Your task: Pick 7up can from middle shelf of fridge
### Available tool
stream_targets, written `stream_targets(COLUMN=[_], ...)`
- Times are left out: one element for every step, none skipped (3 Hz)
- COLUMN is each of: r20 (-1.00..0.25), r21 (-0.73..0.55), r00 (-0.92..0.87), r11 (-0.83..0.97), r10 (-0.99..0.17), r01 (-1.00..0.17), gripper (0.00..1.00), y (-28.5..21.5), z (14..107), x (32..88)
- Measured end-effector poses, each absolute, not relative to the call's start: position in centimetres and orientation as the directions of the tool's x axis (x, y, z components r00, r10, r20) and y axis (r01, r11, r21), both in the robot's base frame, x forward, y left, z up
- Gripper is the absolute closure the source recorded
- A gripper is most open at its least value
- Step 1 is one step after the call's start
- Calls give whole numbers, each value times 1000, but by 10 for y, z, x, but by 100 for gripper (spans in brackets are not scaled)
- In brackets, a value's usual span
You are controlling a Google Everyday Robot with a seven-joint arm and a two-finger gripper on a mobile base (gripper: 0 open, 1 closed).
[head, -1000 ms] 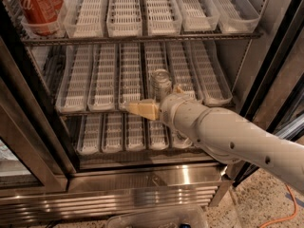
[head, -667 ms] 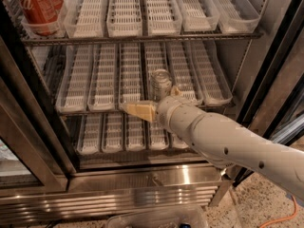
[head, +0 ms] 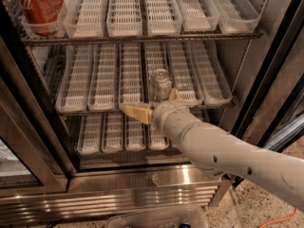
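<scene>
The 7up can (head: 160,83), silvery with a shiny round top, stands upright in a lane tray near the front of the middle shelf (head: 95,87) of the fridge (head: 142,184). My gripper (head: 155,103) is at the front edge of that shelf, just below and in front of the can. It is open: one tan finger (head: 137,112) points left of the can and the other (head: 174,95) sits by the can's right side. The white arm reaches in from the lower right and hides the can's base.
Red cola cans (head: 37,4) stand at the left of the top shelf (head: 142,37). A lower rack of shorter trays (head: 111,132) lies under the arm. Dark door frames (head: 273,75) flank the opening. A clear container (head: 156,217) and an orange cable (head: 280,219) lie on the floor.
The arm has crept slightly left and down at the shelf's front edge. The can has not moved and the fingers stay spread.
</scene>
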State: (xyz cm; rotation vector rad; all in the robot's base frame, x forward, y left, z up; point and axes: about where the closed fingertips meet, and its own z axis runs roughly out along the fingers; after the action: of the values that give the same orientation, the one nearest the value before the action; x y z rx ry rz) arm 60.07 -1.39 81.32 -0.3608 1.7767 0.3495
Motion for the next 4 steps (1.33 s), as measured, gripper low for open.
stream_targets(r20=[-978, -983, -987, -988], r21=[38, 29, 21, 13], r00=[-205, -177, -159, -146], r11=[918, 925, 931, 937], r10=[-47, -42, -40, -40], r01=[-395, -379, -365, -350], gripper=[0, 0, 0, 0], y=[-14, -15, -17, -21], z=[813, 818, 822, 825], x=[608, 615, 621, 627])
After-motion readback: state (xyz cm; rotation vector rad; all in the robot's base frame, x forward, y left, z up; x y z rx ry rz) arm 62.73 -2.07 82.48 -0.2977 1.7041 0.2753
